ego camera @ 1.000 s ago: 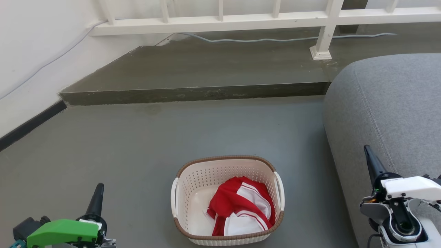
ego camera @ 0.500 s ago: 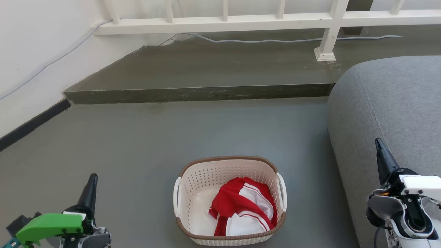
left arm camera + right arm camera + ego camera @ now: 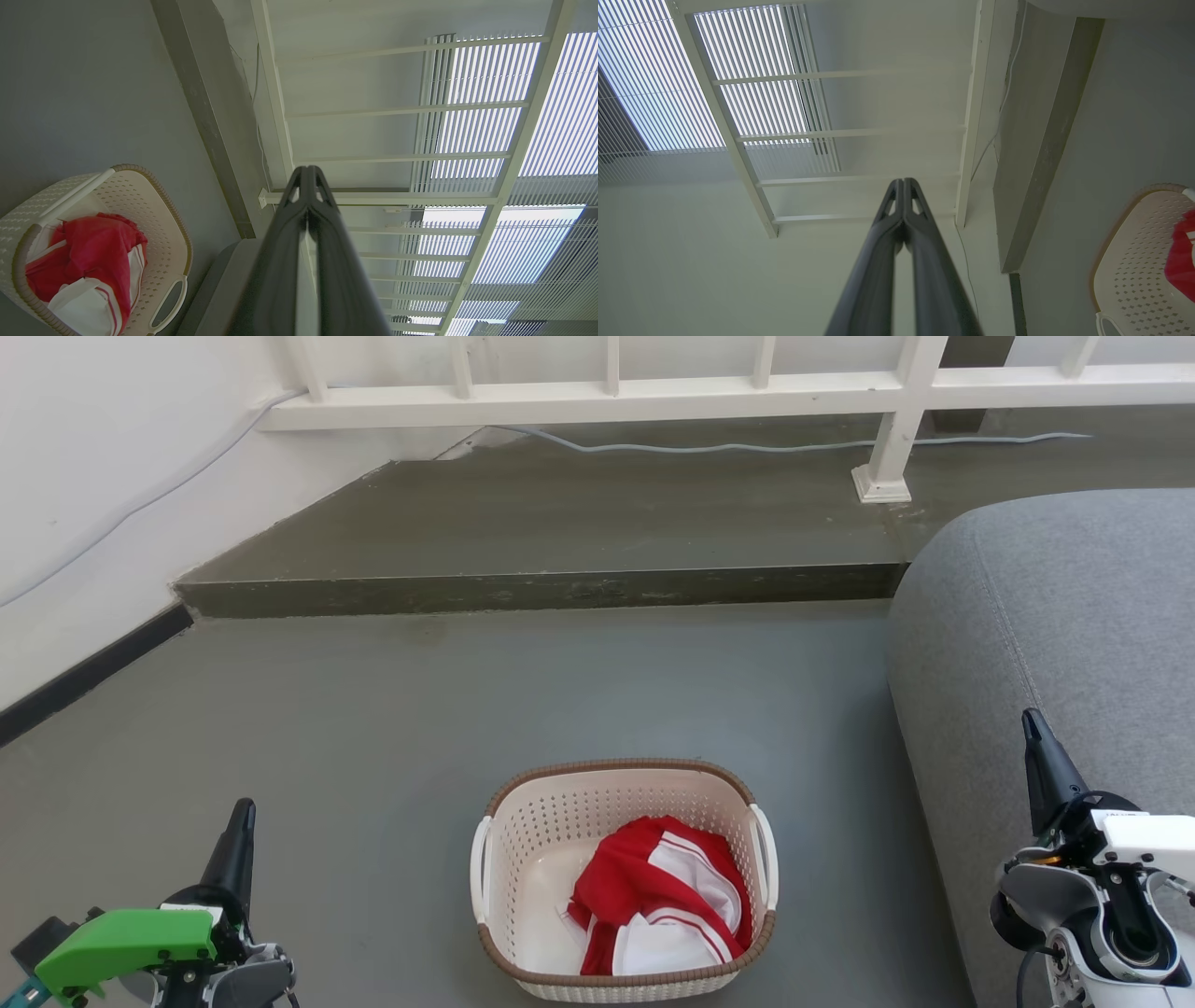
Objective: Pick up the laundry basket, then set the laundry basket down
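The laundry basket point(image 3: 551, 840) sits on the floor point(image 3: 373, 728), between my arms.
My left gripper point(image 3: 241, 817) and right gripper point(image 3: 1034, 733) fingers are pinched together, empty; unopened they'd shove its handles point(image 3: 479, 868), and the sofa point(image 3: 1046, 616) crowds my right.

A: Item: type of place?
B: A home, living area.
A: Grounds?
B: One grey fabric sofa point(image 3: 1074, 607). One laundry basket point(image 3: 597, 807) holding red-and-white clothing point(image 3: 635, 887), standing on a grey floor point(image 3: 373, 728). White railing point(image 3: 597, 399) above a raised step point(image 3: 541, 590). Slatted window blinds point(image 3: 556, 107).
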Controlling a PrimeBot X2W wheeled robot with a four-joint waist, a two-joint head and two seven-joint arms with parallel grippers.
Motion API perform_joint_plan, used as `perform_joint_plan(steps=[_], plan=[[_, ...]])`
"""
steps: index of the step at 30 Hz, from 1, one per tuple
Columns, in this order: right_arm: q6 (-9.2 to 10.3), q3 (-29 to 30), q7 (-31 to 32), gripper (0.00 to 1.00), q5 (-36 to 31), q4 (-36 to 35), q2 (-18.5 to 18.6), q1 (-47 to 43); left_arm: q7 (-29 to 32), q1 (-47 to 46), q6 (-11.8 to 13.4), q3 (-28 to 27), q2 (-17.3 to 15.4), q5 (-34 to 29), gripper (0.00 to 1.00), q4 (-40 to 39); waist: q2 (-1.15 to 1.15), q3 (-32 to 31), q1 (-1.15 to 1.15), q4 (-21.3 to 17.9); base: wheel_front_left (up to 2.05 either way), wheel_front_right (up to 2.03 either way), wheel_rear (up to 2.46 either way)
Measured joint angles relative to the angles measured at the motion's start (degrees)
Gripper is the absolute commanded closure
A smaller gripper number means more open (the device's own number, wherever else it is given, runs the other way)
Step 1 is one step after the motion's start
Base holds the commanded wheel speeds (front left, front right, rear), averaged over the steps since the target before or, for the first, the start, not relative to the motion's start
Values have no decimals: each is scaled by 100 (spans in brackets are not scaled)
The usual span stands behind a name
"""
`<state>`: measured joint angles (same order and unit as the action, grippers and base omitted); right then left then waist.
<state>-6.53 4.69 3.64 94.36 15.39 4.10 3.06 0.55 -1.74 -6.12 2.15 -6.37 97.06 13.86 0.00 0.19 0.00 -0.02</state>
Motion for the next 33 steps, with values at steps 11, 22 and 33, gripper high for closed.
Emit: perform_joint_plan(steps=[11, 22, 33], plan=[[0, 3, 0, 100, -1, 10, 0, 2, 41, -8, -16, -4, 1, 0, 100, 31, 0, -2, 0, 0, 0, 0, 0], [-1, 8, 1, 100, -1, 18, -1, 3, 42, -14, -21, -9, 1, 0, 100, 53, 0, -3, 0, 0, 0, 0, 0], [-1, 10, 1, 100, -1, 31, -2, 4, 42, -78, -49, -14, 1, 0, 100, 73, 0, -4, 0, 1, 0, 0, 0]])
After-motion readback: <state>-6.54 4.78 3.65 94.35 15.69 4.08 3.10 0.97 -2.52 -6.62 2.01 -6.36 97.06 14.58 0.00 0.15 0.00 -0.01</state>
